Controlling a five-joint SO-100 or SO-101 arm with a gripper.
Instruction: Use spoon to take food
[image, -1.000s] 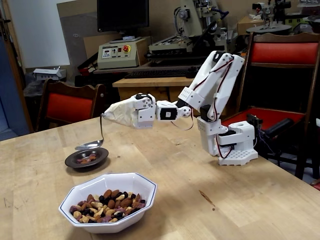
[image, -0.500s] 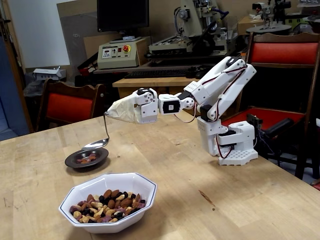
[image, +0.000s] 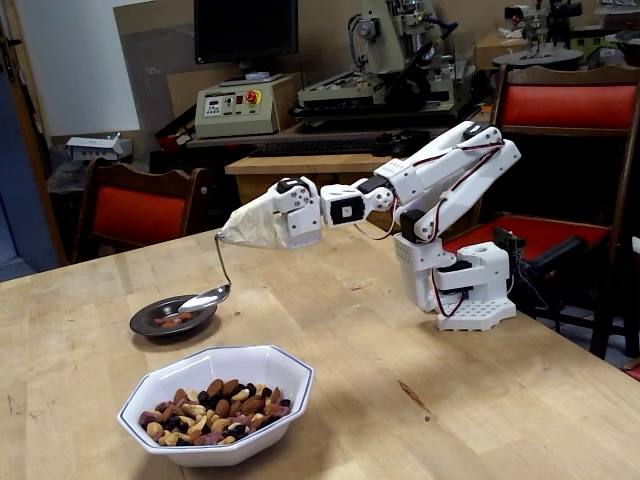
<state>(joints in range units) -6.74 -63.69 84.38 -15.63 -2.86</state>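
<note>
My gripper (image: 240, 228) is wrapped in beige tape together with the upper end of the spoon (image: 214, 283), so its jaws are hidden. The thin handle hangs down and the shiny oval bowl of the spoon rests over the right rim of the dark round saucer (image: 150, 321). A few brown pieces (image: 174, 320) lie in the saucer. The food (image: 214, 409), a heap of almonds, cashews and dark dried fruit, fills the white octagonal bowl (image: 290, 383) at the front of the table, apart from the spoon.
The white arm base (image: 466, 290) stands at the right on the wooden table (image: 420, 400). Red-cushioned chairs stand behind the table at left (image: 140, 212) and right (image: 565, 105). Benches with machines fill the background.
</note>
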